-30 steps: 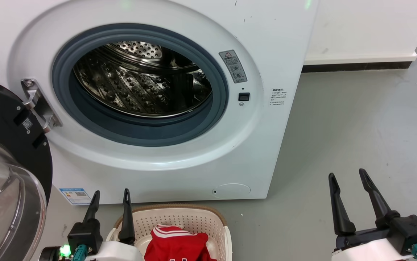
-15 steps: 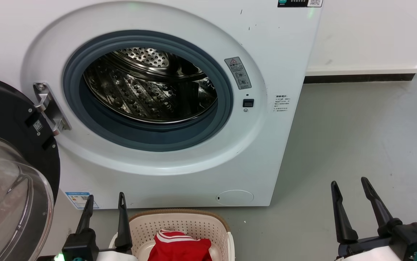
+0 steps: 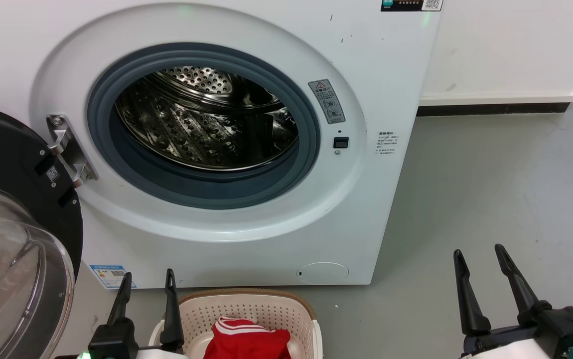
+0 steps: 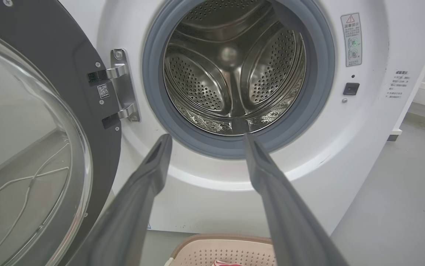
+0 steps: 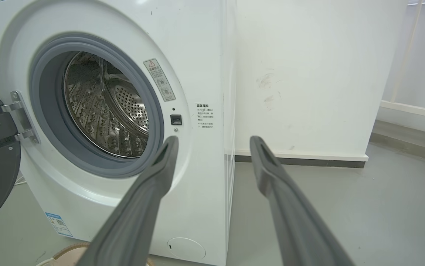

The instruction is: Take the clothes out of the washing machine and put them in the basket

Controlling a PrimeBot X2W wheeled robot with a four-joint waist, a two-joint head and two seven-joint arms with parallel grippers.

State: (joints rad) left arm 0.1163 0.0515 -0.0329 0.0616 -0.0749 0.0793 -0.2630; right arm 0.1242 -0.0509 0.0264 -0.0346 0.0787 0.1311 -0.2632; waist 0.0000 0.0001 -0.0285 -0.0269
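The white washing machine (image 3: 381, 75) stands in front of me, door (image 3: 12, 239) swung open to the left. Its steel drum (image 3: 207, 119) shows no garment inside; the same bare drum (image 4: 234, 66) appears in the left wrist view. Red clothes (image 3: 246, 339) with white-striped trim lie in the cream basket (image 3: 246, 299) on the floor below the porthole. My left gripper (image 3: 148, 279) is open, just left of the basket, nothing between its fingers. My right gripper (image 3: 481, 252) is open over the grey floor, to the right of the washer.
The washer's open door (image 4: 31, 129) takes up the left side. A white wall with a dark skirting (image 3: 496, 107) runs behind on the right. Grey floor (image 3: 491, 174) stretches right of the washer. The basket rim (image 5: 68, 249) shows at the right wrist view's bottom edge.
The head camera has tilted, shifting the whole picture down a little since one second ago. Both grippers stay open in much the same places; the clothes lie unmoved in the basket.
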